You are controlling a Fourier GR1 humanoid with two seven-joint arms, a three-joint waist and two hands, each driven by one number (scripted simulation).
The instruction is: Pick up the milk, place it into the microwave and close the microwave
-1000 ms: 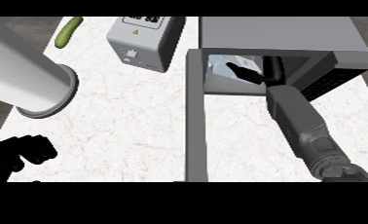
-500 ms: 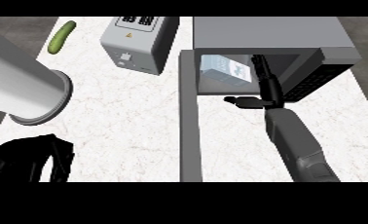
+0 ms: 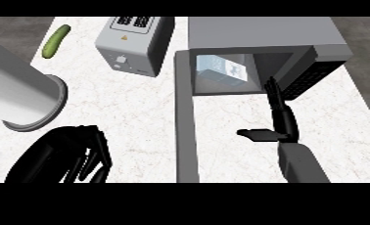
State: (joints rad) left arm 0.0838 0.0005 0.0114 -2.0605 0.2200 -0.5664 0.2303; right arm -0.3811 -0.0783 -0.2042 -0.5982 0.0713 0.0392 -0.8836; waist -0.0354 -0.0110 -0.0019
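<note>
The milk carton (image 3: 222,69), white and blue, lies inside the open grey microwave (image 3: 260,35) at the upper right. The microwave's door (image 3: 185,121) swings out towards me as a long grey slab. My right hand (image 3: 280,116) is outside the cavity, just in front of its opening, fingers straight and pointing at it, thumb out to the left, holding nothing. My left hand (image 3: 65,156) shows at the lower left, large and dark, fingers hanging relaxed and empty.
A silver toaster (image 3: 133,45) stands left of the microwave. A green cucumber (image 3: 56,40) lies at the far upper left. A large grey cylinder (image 3: 25,97) lies at the left edge. White marble counter (image 3: 130,111) lies between them.
My right hand has drawn back out of the microwave towards me, leaving the milk inside. My left hand has risen further into view at the lower left.
</note>
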